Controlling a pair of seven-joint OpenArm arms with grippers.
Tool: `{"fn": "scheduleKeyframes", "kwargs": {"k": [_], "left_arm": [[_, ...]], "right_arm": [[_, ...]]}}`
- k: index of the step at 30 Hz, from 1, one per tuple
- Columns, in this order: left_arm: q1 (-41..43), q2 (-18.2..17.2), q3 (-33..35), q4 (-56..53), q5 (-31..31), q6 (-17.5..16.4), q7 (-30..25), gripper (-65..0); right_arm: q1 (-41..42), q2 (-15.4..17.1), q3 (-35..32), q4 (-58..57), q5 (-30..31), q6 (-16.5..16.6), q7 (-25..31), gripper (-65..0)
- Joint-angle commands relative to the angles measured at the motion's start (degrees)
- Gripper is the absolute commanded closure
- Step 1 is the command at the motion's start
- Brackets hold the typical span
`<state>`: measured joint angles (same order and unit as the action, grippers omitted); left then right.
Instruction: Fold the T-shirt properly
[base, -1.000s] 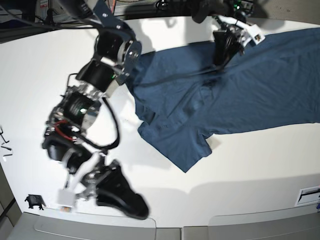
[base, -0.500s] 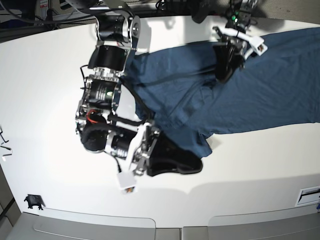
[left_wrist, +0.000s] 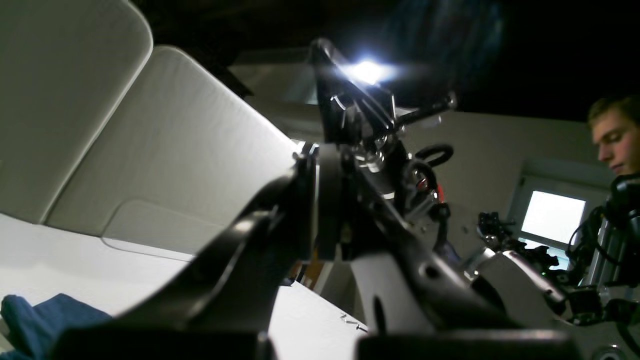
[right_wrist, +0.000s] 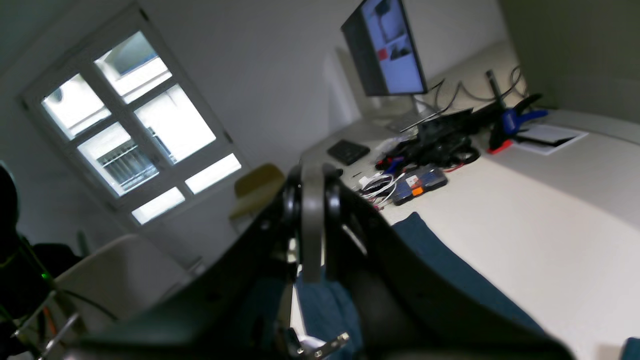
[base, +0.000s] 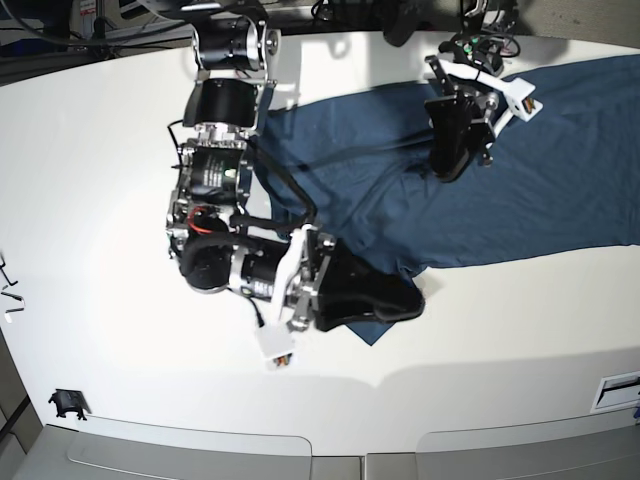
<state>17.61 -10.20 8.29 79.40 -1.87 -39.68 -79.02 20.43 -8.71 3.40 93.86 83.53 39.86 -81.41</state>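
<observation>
I can't read any text, label, brand or number in these views. The flat white sticker (base: 617, 389) at the white tabletop's (base: 90, 200) near right edge carries dark marks, too small to make out.

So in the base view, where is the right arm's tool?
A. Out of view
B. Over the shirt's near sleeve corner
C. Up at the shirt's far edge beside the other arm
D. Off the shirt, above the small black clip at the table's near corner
B: the right tool lies over the near sleeve corner of the shirt, while the left tool is farther back on the cloth.
</observation>
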Motion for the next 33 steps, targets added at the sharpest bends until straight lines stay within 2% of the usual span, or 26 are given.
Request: {"fn": "scheduleKeyframes", "kwargs": {"k": [1,12,19,21,25,33], "left_arm": [[0.15,-0.15,0.00,0.90,-0.55,-0.32,-0.98,0.0],[0.17,-0.15,0.00,0.90,-0.55,-0.32,-0.98,0.0],[0.20,-0.15,0.00,0.90,-0.52,-0.32,-0.98,0.0],[0.17,-0.15,0.00,0.90,-0.52,-0.32,-0.98,0.0],[0.20,-0.17,0.00,0.90,-0.55,-0.32,-0.52,0.0],[0.17,-0.17,0.00,0.90,-0.57,-0.32,-0.26,0.0]], "right_arm": [[1.20,-0.29,-1.33,0.50,1.47,0.14,1.41,0.0],[-2.49,-0.29,-19.89,-2.60,1.47,0.14,1.41,0.0],[-2.25,-0.29,-28.72,-2.60,1.47,0.14,1.41,0.0],[-2.29,-0.29,-30.18,-2.60,1.47,0.14,1.41,0.0],[-3.19,-0.29,-31.17,-2.62,-3.85,0.14,1.41,0.0],[-3.48,-0.29,-31.17,-2.62,-4.37,0.14,1.41,0.0]]}}
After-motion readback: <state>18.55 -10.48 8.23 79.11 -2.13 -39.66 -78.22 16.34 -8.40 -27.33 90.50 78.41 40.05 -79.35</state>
